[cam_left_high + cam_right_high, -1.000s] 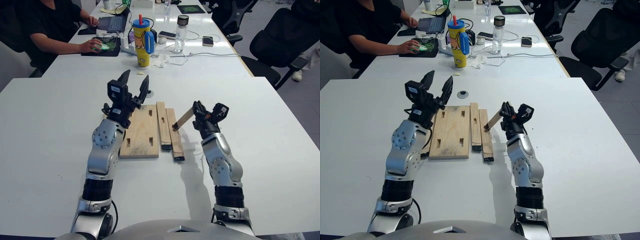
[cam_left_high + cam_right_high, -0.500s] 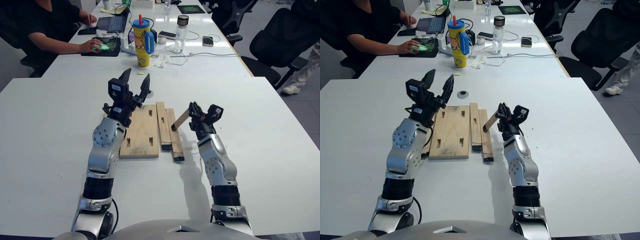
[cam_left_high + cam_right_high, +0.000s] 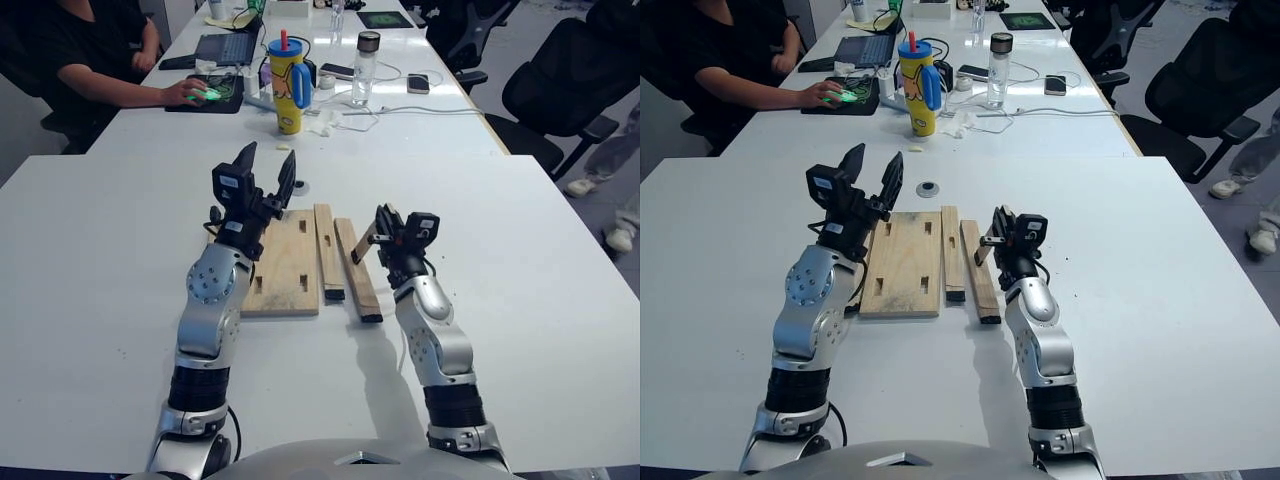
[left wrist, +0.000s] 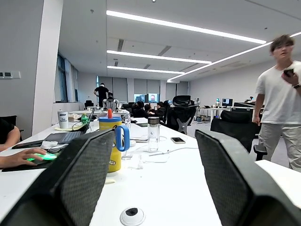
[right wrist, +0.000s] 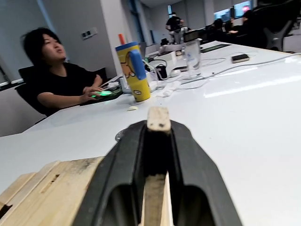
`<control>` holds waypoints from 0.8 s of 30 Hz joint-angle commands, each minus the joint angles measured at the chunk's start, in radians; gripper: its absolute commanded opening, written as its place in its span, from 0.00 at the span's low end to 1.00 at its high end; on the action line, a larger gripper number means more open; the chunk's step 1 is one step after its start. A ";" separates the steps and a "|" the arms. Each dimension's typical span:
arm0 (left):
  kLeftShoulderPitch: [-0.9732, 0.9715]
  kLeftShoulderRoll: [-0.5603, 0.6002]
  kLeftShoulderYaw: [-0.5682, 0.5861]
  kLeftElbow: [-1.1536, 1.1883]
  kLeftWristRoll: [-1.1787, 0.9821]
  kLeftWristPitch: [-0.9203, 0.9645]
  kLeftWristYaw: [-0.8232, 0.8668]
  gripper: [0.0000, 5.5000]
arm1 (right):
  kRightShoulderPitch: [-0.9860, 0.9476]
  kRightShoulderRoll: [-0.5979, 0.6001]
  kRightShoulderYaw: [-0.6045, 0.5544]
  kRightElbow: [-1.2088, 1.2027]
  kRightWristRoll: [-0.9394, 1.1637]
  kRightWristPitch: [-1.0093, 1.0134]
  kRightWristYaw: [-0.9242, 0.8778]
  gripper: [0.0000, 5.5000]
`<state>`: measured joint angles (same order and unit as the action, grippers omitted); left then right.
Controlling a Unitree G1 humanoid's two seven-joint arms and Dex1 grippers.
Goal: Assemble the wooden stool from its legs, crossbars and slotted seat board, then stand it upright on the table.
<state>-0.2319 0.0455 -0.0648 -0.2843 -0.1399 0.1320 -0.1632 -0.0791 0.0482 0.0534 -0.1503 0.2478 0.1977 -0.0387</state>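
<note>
Nearest you on the counter [image 3: 90, 300] is the near end of an angled bar [image 3: 361, 282]. Its long axis runs near to far, leaning left toward its far end. Just left of it lies a straight bar [image 3: 326, 250]. Left again, right beside that bar, the slotted seat board [image 3: 283, 265] lies flat with its slots up, its long axis also near to far.

Your right tool [image 3: 381, 232] sits just right of the angled bar's far end, clamped on a short wooden piece [image 3: 360, 250]. That piece slants from the tool down and to the left. Its free end is at or just above the angled bar, and you cannot tell whether they touch. So the board lies left of the held piece, with both bars between.

Farther out, your left tool [image 3: 269, 156] hovers spread wide, holding nothing, over the board's far left corner, nearer the board than the right tool. Beyond it a round disc [image 3: 928, 187] rests on the counter.
</note>
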 commanded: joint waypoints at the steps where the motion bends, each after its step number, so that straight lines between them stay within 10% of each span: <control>1: 0.003 0.008 -0.011 -0.030 -0.009 0.040 -0.014 0.57 | 0.112 0.007 0.048 0.026 -0.097 0.076 -0.064 0.08; 24: 0.018 -0.011 -0.001 -0.030 0.025 0.016 0.038 0.57 | 0.060 -0.106 0.082 0.062 -0.211 -0.048 0.138 0.08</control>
<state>-0.1946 0.0354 -0.0754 -0.3297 -0.1185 0.1552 -0.1304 -0.0381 -0.0445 0.1571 -0.1428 0.0266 0.0990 0.0884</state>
